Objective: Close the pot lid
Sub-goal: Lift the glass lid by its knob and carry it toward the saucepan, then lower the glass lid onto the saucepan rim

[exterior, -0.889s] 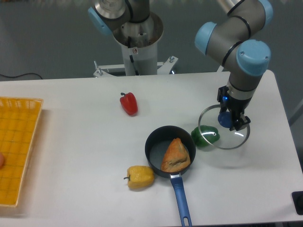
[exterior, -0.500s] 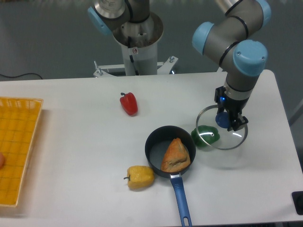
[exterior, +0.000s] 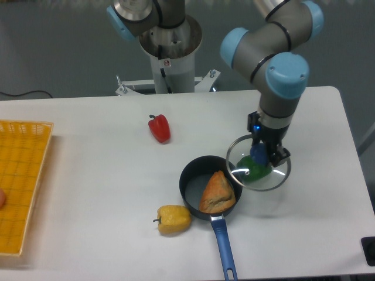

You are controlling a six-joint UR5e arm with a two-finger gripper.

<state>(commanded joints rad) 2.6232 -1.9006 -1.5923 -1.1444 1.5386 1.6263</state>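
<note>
The dark pot (exterior: 195, 185) with a long blue handle (exterior: 222, 247) stands open at the table's front centre, with an orange-brown piece of food (exterior: 218, 192) inside. My gripper (exterior: 263, 154) is shut on the blue knob of the glass pot lid (exterior: 258, 171) and holds it just right of the pot, above a green pepper (exterior: 253, 170) seen through the glass. The lid's left rim reaches the pot's right rim.
A red pepper (exterior: 159, 128) lies at the back centre. A yellow pepper (exterior: 173, 219) lies left of the pot. A yellow basket (exterior: 22, 182) sits at the left edge. The robot base (exterior: 170, 44) stands behind the table.
My gripper has carried the lid leftward, from right of the green pepper to over it, close to the pot. The pot and peppers have not moved.
</note>
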